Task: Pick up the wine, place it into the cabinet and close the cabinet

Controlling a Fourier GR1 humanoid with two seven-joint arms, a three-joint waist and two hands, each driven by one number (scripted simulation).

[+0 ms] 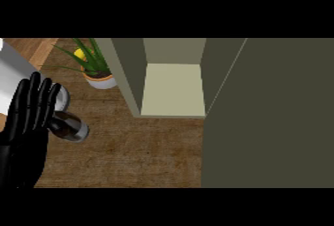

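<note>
The wine bottle (pixel 70 126), dark with a grey rim, stands on the wooden counter (pixel 143 150) at the left, partly hidden behind my left hand. My left hand (pixel 26 128) rests at the left edge, open with its fingers straight and pointing up, holding nothing. The cabinet (pixel 173 88) stands at the middle back with its pale inside floor bare. Its dark olive door (pixel 267 114) is swung open and fills the right side of the view. My right hand does not show.
A potted green plant (pixel 98 75) in a white pot stands left of the cabinet, with a yellow thing (pixel 79 53) behind its leaves. A white surface (pixel 13 66) lies at the far left. Bare wood stretches in front of the cabinet.
</note>
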